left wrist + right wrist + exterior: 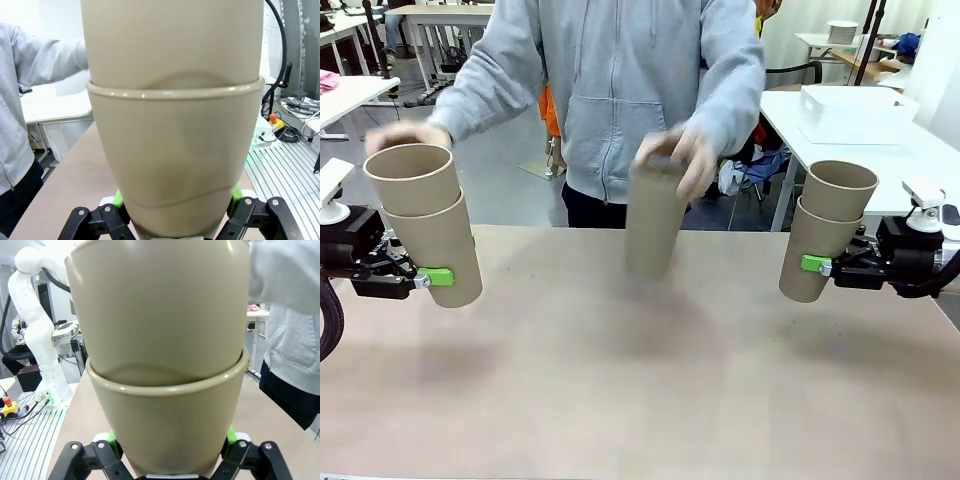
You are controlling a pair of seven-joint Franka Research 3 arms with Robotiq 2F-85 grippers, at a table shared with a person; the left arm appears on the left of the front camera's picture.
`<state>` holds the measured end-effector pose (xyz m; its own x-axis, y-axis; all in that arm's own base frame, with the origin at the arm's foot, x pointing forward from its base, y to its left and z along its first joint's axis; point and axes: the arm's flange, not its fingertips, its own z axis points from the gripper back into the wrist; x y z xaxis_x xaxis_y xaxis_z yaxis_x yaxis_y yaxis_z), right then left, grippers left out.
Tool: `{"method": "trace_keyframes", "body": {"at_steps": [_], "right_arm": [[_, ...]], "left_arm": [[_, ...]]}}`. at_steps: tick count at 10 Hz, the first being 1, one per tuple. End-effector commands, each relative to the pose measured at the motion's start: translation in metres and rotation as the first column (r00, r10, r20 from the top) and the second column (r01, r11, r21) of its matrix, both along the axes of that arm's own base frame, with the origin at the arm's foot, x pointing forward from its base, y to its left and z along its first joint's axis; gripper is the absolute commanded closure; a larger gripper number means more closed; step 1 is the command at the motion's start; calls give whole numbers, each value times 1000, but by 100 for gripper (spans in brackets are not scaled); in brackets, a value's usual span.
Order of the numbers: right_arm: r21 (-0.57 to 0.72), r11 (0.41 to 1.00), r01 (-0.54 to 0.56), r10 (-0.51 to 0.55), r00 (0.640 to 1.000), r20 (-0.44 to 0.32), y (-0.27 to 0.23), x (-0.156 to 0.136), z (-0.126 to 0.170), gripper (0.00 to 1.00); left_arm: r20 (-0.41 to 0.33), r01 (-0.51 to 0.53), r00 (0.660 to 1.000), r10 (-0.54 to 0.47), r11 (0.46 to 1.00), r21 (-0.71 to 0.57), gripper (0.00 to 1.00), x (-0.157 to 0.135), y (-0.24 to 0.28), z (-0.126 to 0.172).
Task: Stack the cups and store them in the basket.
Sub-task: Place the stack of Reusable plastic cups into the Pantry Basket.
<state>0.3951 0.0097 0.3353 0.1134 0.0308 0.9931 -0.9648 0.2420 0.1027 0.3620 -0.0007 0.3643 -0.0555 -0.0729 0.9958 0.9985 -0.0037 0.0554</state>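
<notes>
My left gripper (442, 276) is shut on the lower cup of a two-cup stack (420, 215), held above the table at the left. In the left wrist view that tan stack (175, 125) stands between the green pads of my left gripper (176, 200). My right gripper (807, 265) is shut on another two-cup stack (828, 235) at the right, seen close in the right wrist view as stack (165, 365) in gripper (170, 440). A person's hand (688, 160) holds a further cup (653, 225) over the table's middle, blurred. The white basket (855, 108) sits on a table at the back right.
The person's other hand (405, 135) hovers, blurred, just behind the rim of the left stack. The brown table (640, 400) spreads in front of the person. White tables (350, 95) and cables lie beyond it.
</notes>
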Motion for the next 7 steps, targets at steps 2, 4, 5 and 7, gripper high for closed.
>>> {"method": "trace_keyframes", "body": {"at_steps": [2,4,5,7], "right_arm": [[-2,1000,4,-4,1000,0,1,1,2,15],[-2,1000,4,-4,1000,0,1,1,2,15],[-2,1000,4,-4,1000,0,1,1,2,15],[-2,1000,4,-4,1000,0,1,1,2,15]], "left_arm": [[2,2,1000,-2,1000,-6,17,-1,0,3],[2,2,1000,-2,1000,-6,17,-1,0,3],[2,2,1000,-2,1000,-6,17,-1,0,3],[2,2,1000,-2,1000,-6,17,-1,0,3]]}}
